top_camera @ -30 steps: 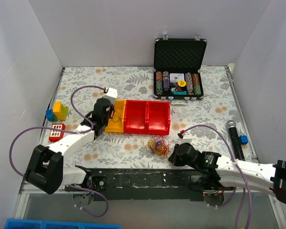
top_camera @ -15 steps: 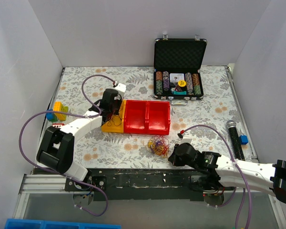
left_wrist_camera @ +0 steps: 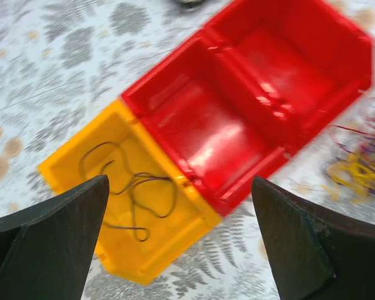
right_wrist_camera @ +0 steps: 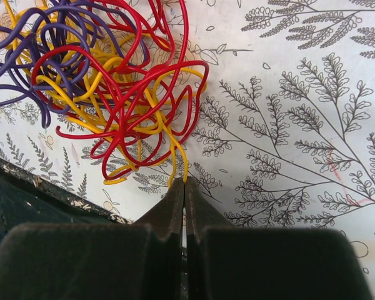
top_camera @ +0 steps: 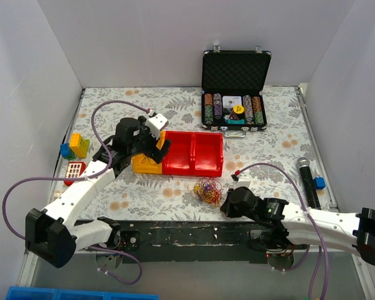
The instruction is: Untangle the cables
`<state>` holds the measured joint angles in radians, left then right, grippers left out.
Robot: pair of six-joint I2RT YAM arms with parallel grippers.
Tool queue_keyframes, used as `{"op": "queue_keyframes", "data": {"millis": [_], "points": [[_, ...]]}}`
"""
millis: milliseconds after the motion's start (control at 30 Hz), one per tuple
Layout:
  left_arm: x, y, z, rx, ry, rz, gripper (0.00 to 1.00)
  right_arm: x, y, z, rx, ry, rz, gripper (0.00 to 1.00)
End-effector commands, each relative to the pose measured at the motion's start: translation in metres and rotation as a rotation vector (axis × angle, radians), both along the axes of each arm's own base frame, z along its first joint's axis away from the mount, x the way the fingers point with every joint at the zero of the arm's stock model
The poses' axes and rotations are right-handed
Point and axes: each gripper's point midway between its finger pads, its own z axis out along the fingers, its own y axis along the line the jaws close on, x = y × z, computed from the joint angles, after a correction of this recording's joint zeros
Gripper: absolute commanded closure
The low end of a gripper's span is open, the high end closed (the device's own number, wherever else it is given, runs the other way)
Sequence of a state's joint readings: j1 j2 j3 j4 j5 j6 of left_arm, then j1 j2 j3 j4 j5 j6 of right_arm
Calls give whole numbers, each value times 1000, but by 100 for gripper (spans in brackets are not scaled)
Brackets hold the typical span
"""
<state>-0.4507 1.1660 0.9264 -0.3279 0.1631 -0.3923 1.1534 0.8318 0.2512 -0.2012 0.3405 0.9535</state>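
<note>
The cables (top_camera: pixel 207 190) lie in a snarled ball of red, yellow and purple strands on the floral table, near its front edge. In the right wrist view the cables (right_wrist_camera: pixel 106 81) fill the upper left, and my right gripper (right_wrist_camera: pixel 185 181) is shut on a yellow strand trailing from the ball. My right gripper (top_camera: pixel 225 203) sits just right of the ball. One thin dark purple cable (left_wrist_camera: pixel 128 194) lies loose in the yellow bin (left_wrist_camera: pixel 69 164). My left gripper (left_wrist_camera: pixel 179 181) hovers above that bin, wide open and holding nothing. From above, the left gripper (top_camera: pixel 159 144) is at the yellow bin (top_camera: pixel 145 166).
Two red bins (top_camera: pixel 194 153) adjoin the yellow one. An open black case of poker chips (top_camera: pixel 234 106) stands at the back. A microphone (top_camera: pixel 307 178) and a blue block (top_camera: pixel 319 182) lie at the right. Coloured toy blocks (top_camera: pixel 75 147) and a red toy (top_camera: pixel 74 172) sit at the left.
My left gripper has opened over the yellow bin and let go of the dark purple cable, which now lies in the bin. The left arm shifted. The right arm stayed still.
</note>
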Motion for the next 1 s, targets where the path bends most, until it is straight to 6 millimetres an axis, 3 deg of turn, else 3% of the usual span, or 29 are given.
{"op": "queue_keyframes", "data": {"millis": [0, 133, 233, 467, 633, 833, 967], "points": [[-70, -57, 18, -96, 62, -357, 2, -3, -1, -2, -39, 2, 28, 99], [-137, -107, -7, -105, 195, -564, 2, -1, 2, 2, -29, -6, 27, 99], [-155, -119, -32, -95, 285, -616, 5, 0, 5, 7, -22, -12, 28, 99], [-160, -134, -66, 2, 310, -699, 10, 3, 8, 10, 1, -24, 15, 99], [-152, -149, -72, 2, 304, -721, 25, 3, 11, 11, 2, -27, 26, 99], [-149, -159, -78, 15, 306, -732, 32, 2, 9, 10, -3, -31, 32, 99], [-154, -165, -83, 16, 329, -764, 48, 1, 9, 10, 5, -34, 42, 99]]}}
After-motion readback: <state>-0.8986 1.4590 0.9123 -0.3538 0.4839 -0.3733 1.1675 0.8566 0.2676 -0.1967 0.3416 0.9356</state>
